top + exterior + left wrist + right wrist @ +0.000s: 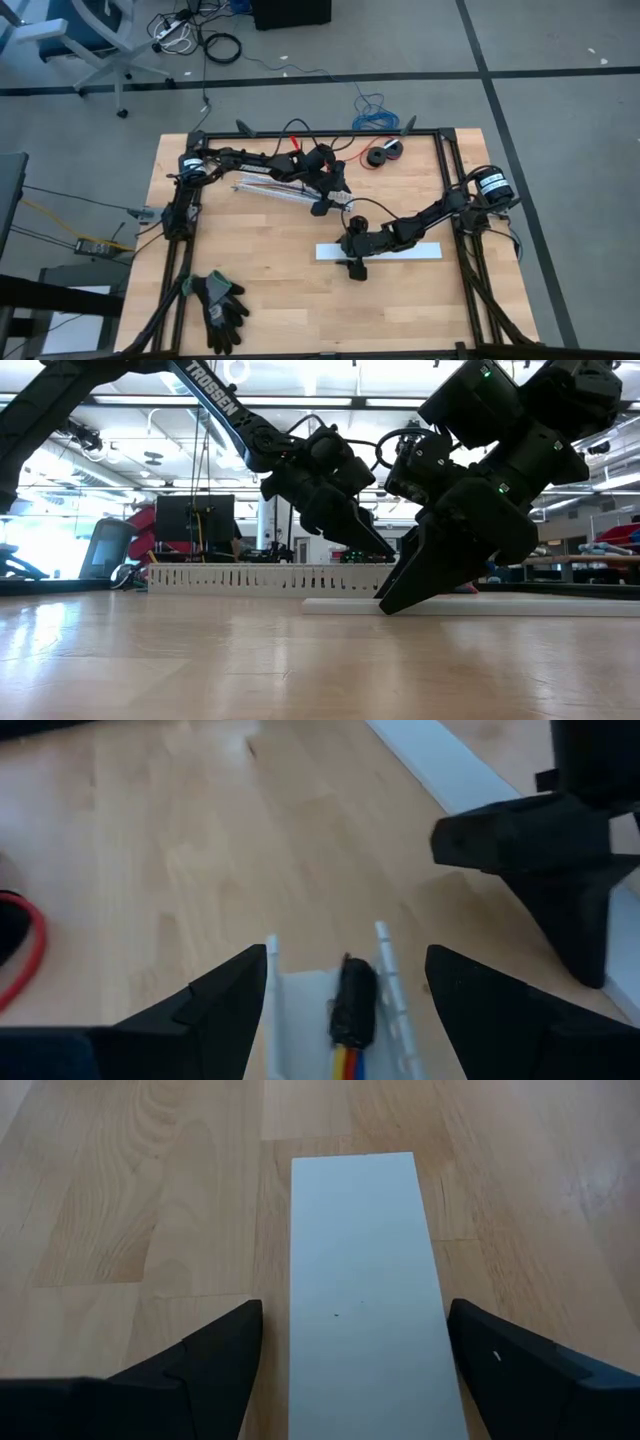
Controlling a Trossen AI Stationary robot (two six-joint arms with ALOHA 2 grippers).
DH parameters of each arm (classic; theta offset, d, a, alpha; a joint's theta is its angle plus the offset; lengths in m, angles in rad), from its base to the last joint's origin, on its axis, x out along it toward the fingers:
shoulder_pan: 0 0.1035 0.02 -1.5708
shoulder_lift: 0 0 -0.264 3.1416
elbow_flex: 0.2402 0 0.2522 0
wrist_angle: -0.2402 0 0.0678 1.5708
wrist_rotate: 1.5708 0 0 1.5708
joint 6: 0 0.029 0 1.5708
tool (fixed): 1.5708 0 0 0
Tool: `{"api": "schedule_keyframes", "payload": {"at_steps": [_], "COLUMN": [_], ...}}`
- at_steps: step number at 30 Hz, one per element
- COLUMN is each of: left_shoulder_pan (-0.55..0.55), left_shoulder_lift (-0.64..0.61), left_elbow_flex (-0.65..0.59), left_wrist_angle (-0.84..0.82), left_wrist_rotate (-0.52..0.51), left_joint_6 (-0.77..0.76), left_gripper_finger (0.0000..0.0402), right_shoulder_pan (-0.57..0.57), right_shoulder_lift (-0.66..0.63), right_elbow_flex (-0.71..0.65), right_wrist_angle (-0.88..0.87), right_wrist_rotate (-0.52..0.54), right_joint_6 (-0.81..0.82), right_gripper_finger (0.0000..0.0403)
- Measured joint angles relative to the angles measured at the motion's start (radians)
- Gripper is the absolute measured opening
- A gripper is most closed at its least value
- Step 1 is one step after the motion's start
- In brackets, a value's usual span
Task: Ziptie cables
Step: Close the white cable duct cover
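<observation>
The cables [352, 1020], thin coloured wires joined at a dark end, lie inside the white slotted plastic duct [300, 1020]. The left gripper [345, 1010] straddles that duct, fingers spread. Beside the duct, the right gripper [350, 1370] hangs spread over the flat white cover strip [365, 1300]; it should probably close squarely on the strip's long edges.

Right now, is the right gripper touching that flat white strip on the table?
Apart. The right wrist view shows the right gripper open, its fingers straddling the white strip, with bare wood visible between each finger and the strip's edges.
</observation>
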Motion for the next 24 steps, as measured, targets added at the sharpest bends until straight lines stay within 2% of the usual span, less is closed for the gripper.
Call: {"api": "schedule_keyframes", "payload": {"at_steps": [5, 11, 16, 24], "left_shoulder_pan": [0.001, 0.000, 0.000, 0.000], "left_shoulder_lift": [0.000, 0.000, 0.000, 0.000], "left_elbow_flex": [0.000, 0.000, 0.000, 0.000], "left_wrist_angle": [-0.015, -0.021, -0.027, -0.033], "left_wrist_rotate": [-0.029, -0.087, -0.088, -0.088], "left_joint_6": [-0.044, -0.047, -0.047, -0.048], "left_gripper_finger": [0.0290, 0.0316, 0.0337, 0.0339], "right_shoulder_pan": [0.000, -0.006, -0.007, -0.006], "right_shoulder_lift": [0.000, 0.000, 0.000, 0.000], "right_elbow_flex": [0.000, 0.000, -0.001, -0.001], "right_wrist_angle": [0.000, 0.002, 0.006, 0.006], "right_wrist_rotate": [0.000, -0.002, -0.002, -0.001], "right_joint_6": [0.000, 0.002, 0.004, 0.009], "right_gripper_finger": [0.0307, 0.0307, 0.0307, 0.0305]}}
